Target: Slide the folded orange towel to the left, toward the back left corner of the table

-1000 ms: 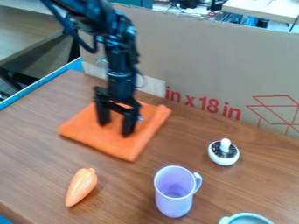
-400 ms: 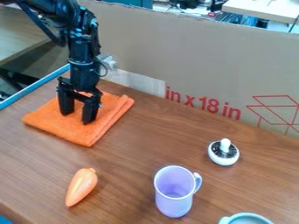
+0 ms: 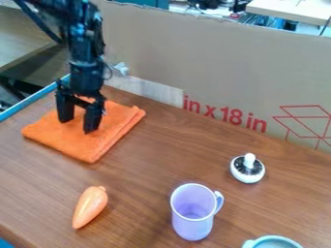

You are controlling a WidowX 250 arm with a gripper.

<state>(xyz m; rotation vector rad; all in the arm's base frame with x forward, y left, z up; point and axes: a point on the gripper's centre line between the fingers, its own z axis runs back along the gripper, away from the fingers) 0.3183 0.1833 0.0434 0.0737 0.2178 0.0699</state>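
1. Since the orange cloth (image 3: 71, 140) is the thing being worked on, start there: it's lying on the counter (image 3: 165, 150) up by the far corner, where the blue edge strip (image 3: 29, 103) meets the cardboard (image 3: 213, 63). Pretty flat, with what looks like a fold along its right side.

2. The pincer (image 3: 78, 126) is pointing down right over it, fingers spread well apart, with nothing clamped between them. The tips look like they're on the fabric (can't swear whether they're pressing or barely hovering, tbh).

3. Progress-wise, I'd call the cloth part mostly done: it's down on the counter, not dangling or bunched up. What's left, afaict, is that the pincer isn't clear of it yet.

4. Everything else is sitting apart from the arm: an orange carrot (image 3: 90, 207) toward the near left corner, an upright purple cup (image 3: 192, 220) with its handle on the right, a pale bowl (image 3: 275, 242) just beside that, and a white knobbed thing (image 3: 248, 168) closer to the cardboard.
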